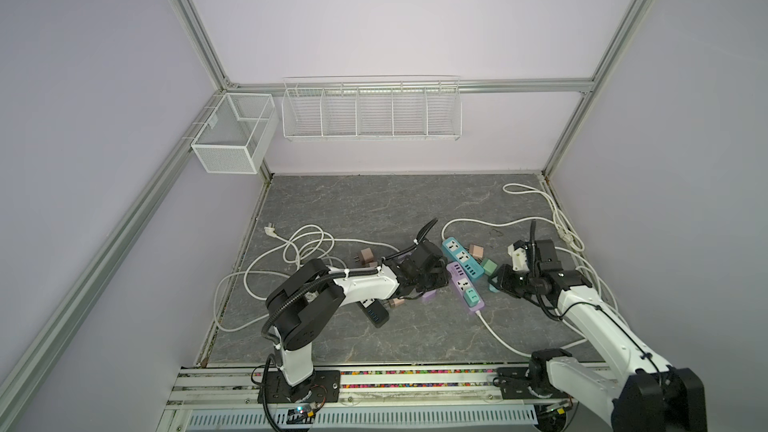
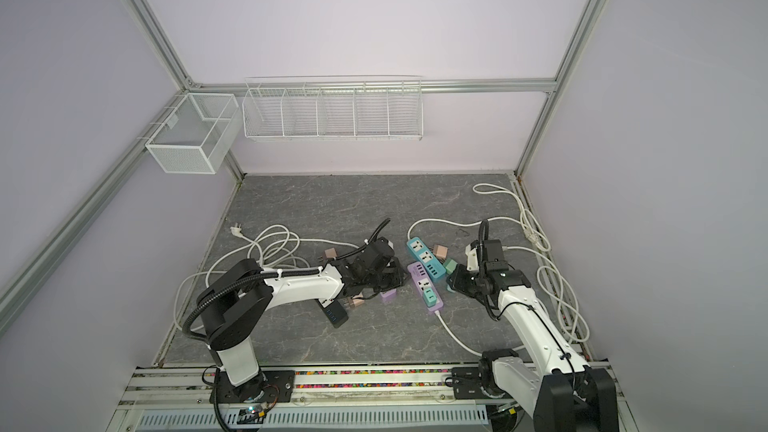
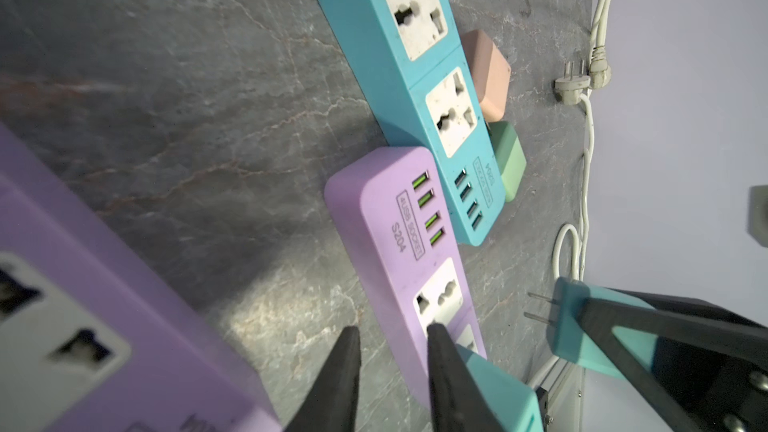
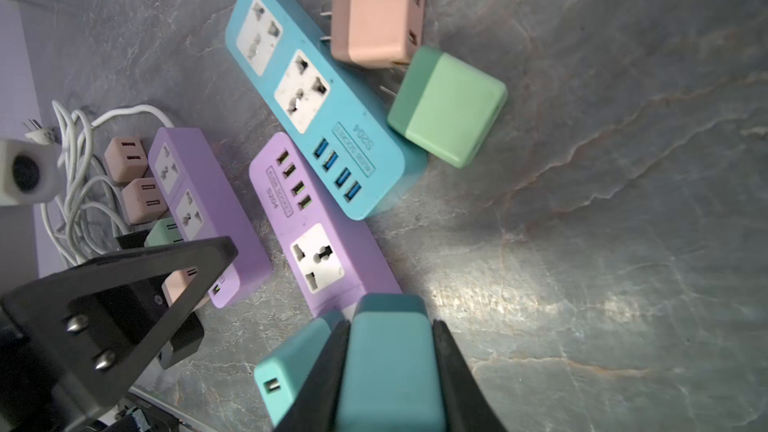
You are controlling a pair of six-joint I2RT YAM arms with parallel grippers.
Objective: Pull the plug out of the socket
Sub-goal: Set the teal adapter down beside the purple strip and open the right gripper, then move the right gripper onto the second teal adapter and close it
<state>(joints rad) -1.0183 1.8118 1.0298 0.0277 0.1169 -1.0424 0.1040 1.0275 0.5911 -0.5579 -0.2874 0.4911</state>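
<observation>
Slippage is the hazard now: the right end effector point(image 4: 390, 326) is clamped on a teal plug point(image 4: 390, 371) that hangs clear of the purple strip point(image 4: 328, 251), prongs bare, so any loosening of the grip would likely drop it onto the worktop point(image 4: 623, 243). A second teal plug point(image 4: 286, 367) looks seated in that strip. The left end effector point(image 3: 390, 336), nearly closed on nothing, seems not to pin the strip, so pulling that plug could drag the whole strip up.
</observation>
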